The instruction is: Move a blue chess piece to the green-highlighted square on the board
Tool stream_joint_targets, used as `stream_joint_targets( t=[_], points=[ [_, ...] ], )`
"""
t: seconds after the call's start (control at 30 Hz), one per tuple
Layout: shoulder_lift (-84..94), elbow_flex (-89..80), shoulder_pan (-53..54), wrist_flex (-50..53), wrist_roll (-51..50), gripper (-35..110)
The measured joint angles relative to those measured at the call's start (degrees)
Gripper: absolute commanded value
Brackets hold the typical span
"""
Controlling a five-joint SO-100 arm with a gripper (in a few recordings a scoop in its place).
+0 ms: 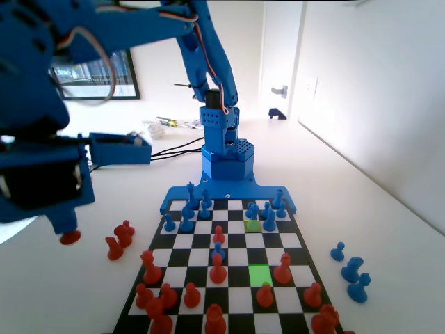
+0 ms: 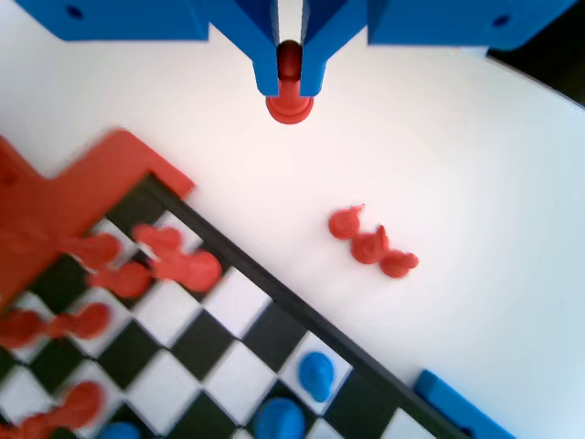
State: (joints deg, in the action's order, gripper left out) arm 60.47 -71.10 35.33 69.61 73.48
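End effector (image 2: 289, 87): 1, clenched on 1 red pawn (image 2: 289, 101) above desk (image 2: 475, 165). Red pcs off-board: 3 (image 2: 370, 243). Green-highlighted squares (image 1: 260, 275): 2, 1 bright lime, unoccupied.

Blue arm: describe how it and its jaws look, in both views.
The blue arm is bright blue printed plastic, in boxy segments, on a perforated hexagonal base. Red, white and dark wires loop along it. In the wrist view the gripper shows two flat, straight-edged blue jaws.

Gripper (image 2: 289, 87) raised off-board, jaws clamped on a red pawn (image 2: 290, 101).
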Motion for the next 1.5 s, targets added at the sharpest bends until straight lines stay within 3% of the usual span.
stream_joint_targets(
  t=[0.33, 0.73, 1.07, 1.23, 1.5],
  points=[
    [-5.0, -11.5, 1.1, -11.3, 7.6, 1],
    [-5.1, -17.8, 0.9, -24.2, 7.6, 1],
    [-5.1, -19.6, -0.5, -27.0, 7.3, 1],
    [-5.1, -20.7, -0.4, -28.2, 7.6, 14],
    [-5.1, -21.4, -0.5, -28.2, 9.5, 14]
  ],
)
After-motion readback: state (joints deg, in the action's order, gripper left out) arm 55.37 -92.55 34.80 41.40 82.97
